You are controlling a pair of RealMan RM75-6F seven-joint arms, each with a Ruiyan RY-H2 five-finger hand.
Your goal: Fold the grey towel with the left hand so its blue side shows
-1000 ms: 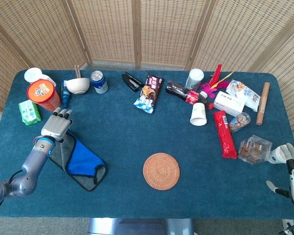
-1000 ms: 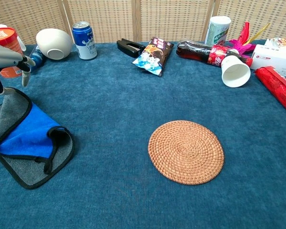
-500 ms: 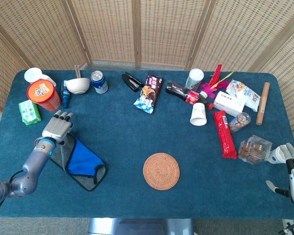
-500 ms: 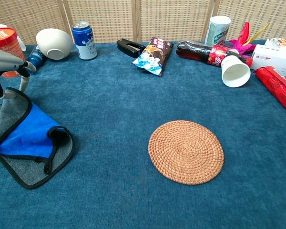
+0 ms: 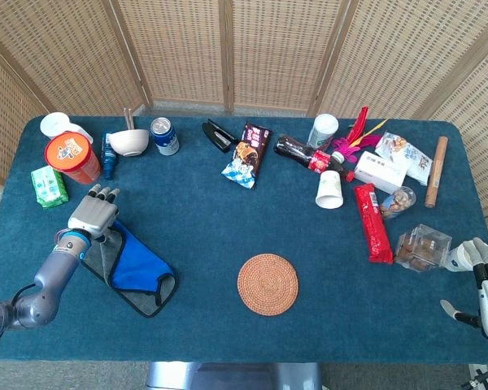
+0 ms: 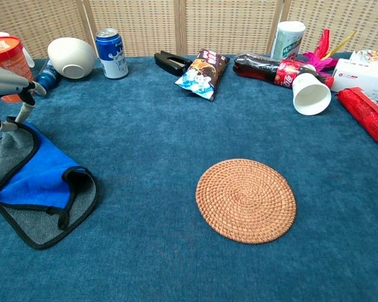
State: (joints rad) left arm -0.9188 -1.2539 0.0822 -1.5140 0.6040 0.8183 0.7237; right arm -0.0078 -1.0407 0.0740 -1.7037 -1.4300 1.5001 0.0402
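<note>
Towel crumpled, soft grey, blue face up, left robot hand touching its edge

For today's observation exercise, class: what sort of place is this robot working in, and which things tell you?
Probably a staged indoor test table, not a home: a blue-carpeted table, woven wicker screens behind it, and assorted snacks like a chip bag and drink can.

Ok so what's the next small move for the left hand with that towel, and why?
Probably draw the left hand to the left, pulling the towel corner it pinches. Blue already shows, but that corner still shows grey in the chest view.
</note>
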